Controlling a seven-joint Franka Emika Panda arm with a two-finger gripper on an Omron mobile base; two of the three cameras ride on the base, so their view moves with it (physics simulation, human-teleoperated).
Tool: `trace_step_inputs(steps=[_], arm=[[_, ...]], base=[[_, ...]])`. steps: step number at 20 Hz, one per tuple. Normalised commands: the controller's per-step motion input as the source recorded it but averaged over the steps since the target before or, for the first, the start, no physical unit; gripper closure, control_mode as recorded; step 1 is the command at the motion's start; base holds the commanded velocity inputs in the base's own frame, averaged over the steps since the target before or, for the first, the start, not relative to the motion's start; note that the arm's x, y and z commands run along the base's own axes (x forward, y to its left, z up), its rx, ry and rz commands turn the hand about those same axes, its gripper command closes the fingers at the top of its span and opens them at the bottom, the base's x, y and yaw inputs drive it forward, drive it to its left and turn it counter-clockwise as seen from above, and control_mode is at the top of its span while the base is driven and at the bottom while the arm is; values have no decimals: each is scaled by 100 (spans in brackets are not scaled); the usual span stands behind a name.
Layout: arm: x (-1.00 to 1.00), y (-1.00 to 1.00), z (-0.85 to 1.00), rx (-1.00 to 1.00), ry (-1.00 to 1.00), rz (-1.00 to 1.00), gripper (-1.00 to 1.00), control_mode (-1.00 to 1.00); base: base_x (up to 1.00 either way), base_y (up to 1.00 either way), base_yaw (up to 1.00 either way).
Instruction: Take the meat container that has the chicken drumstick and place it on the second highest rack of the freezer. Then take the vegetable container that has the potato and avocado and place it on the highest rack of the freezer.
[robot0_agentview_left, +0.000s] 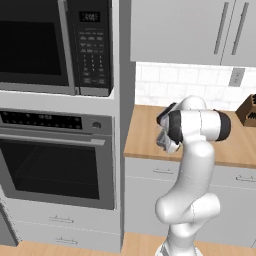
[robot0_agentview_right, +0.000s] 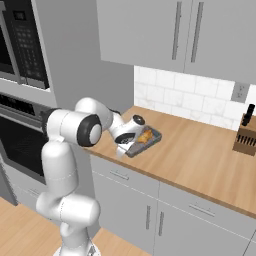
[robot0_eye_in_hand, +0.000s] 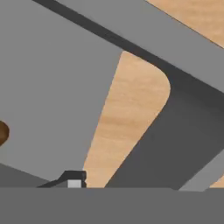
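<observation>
Nearest to us, the white arm (robot0_agentview_right: 60, 165) rises from the base and bends forward over the wooden counter (robot0_agentview_right: 200, 155), its hand turned down at the counter's front left corner.

In the right base view the gripper (robot0_agentview_right: 125, 146) sits low at the near end of the meat container (robot0_agentview_right: 145, 140), a shallow dark grey tray lying flat on the counter top. The hand covers that near end, so we cannot see the fingertips there. We cannot tell from these views whether the jaws have closed on the tray's rim or merely straddle it; they look neither fully spread nor fully together.

The chicken drumstick (robot0_agentview_right: 145, 135) lies inside the tray, golden-orange, just beyond the gripper and a little to its right as that view has it. It is apart from the hand.

In the hand view we look very close along the tray: a grey wall (robot0_eye_in_hand: 52, 87) on one side, a rounded dark corner (robot0_eye_in_hand: 175, 131) on the other, bare counter wood (robot0_eye_in_hand: 131, 113) between them. One finger tip (robot0_eye_in_hand: 73, 179) shows at the bottom. A small brown patch (robot0_eye_in_hand: 2, 132) at the left edge is possibly the drumstick, too cropped to be sure.

Further back stand a knife block (robot0_agentview_right: 246, 134) against the white tiled wall (robot0_agentview_right: 190, 97) and grey upper cabinets (robot0_agentview_right: 170, 32). To the left is the black-glass oven (robot0_agentview_left: 52, 165), with the microwave (robot0_agentview_left: 55, 45) above it.
</observation>
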Motion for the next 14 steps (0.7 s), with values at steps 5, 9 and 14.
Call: trace_step_inputs(steps=[5,9,14], arm=[[-14,0,-39,-9,-2,2,100,-100],[-42,-2,-14,1,-2,9,100,-100],[-61,-36,30,12,-12,17,100,-100]], base=[[0,0,0],[0,0,0],[0,0,0]])
